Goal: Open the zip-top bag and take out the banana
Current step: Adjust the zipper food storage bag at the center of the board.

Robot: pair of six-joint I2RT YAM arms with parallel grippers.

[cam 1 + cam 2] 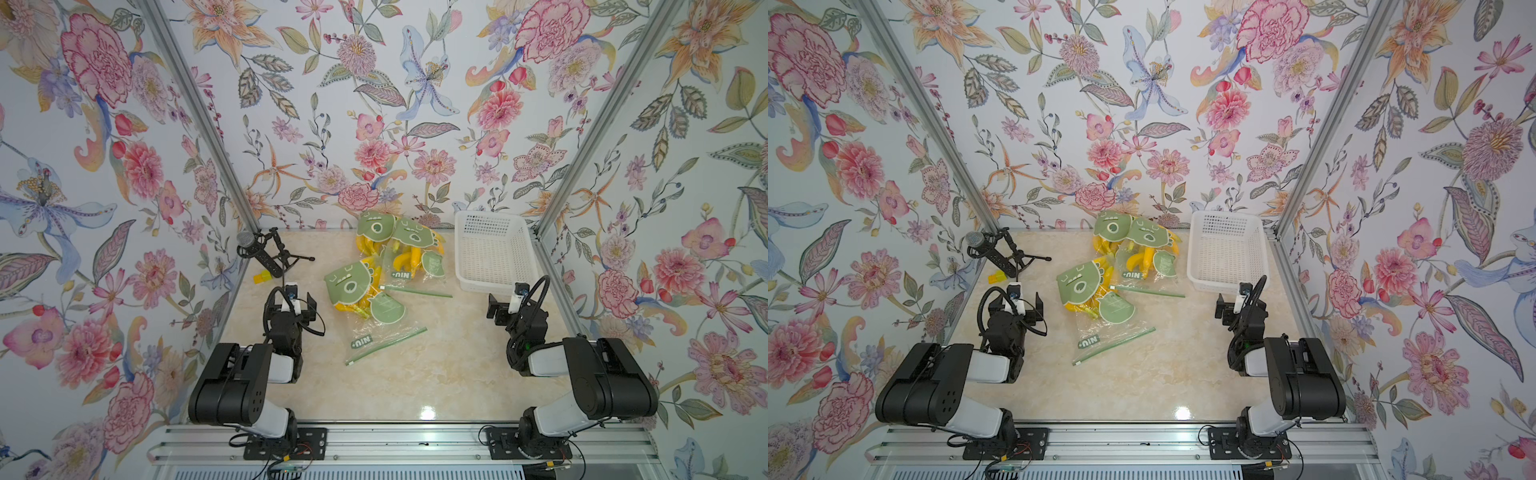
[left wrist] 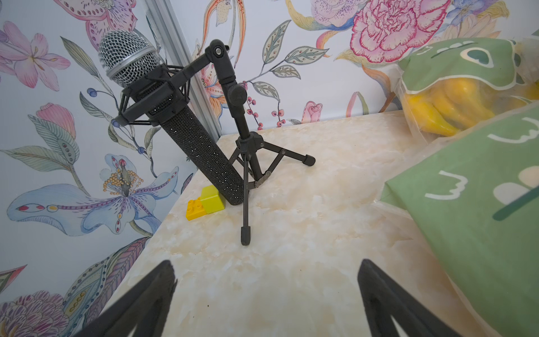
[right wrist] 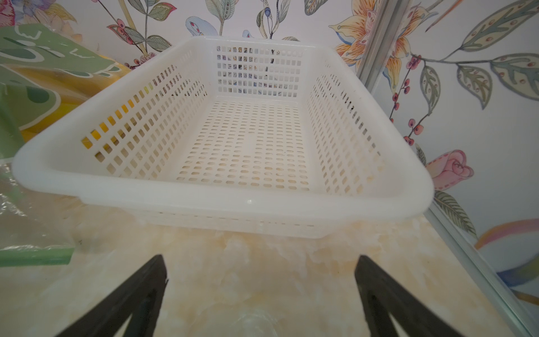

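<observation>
The pale marbled bench [image 1: 415, 374] fills the floor between flowered walls. The left arm [image 1: 232, 382] rises from the front rail at 7 o'clock and the right arm [image 1: 602, 378] from 5 o'clock. Each is folded, with its thick upper link lying low and back over its base, its forearm reaching forward, and its wrist low over the bench, aimed toward 12 o'clock. The left jaws stand wide apart with only bare bench between them and face the microphone. The right jaws are equally wide, hold nothing, and face the near rim of the basket without touching it. The white slotted basket [image 1: 494, 249] sits at 2 o'clock against the right wall, just beyond the right wrist. Three clear zip-top bags with green cartoon labels lie from the centre toward 12 o'clock. The nearest bag [image 1: 374, 309] is at the bench's middle between the two wrists, well apart from both, and its green zip strip [image 1: 386, 345] points to 8 o'clock; I cannot tell whether it is sealed. The middle bag [image 1: 409, 257] and the far bag [image 1: 374, 235] overlap near the back wall. A black microphone [image 1: 259, 253] leans on a small tripod at 10 o'clock. Yellow bananas [image 1: 353, 306] are inside the nearest bag, and more show in the other two. Two yellow toy blocks [image 2: 205, 205] sit at the microphone's foot.
</observation>
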